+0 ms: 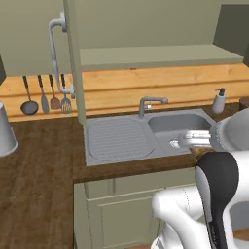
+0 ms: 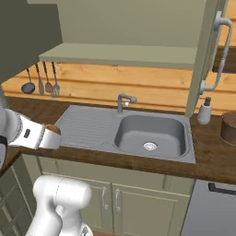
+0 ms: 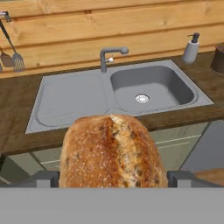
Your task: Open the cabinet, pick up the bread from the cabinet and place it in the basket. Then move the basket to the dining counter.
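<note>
Gripper (image 3: 113, 179) pinches the bread (image 3: 113, 151), fingers wide on either flank of the loaf, held in front of the counter edge. Left to right beyond it: draining board, sink (image 3: 151, 87), soap bottle (image 3: 190, 48), then the basket (image 3: 217, 59) at far right. Best carry high, clear the bottle, centre over the basket mouth before letting go.

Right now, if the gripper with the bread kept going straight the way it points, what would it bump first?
Probably the sink. The gripper, holding the bread, points down toward its basin and the faucet; depth is hard to judge.
</note>
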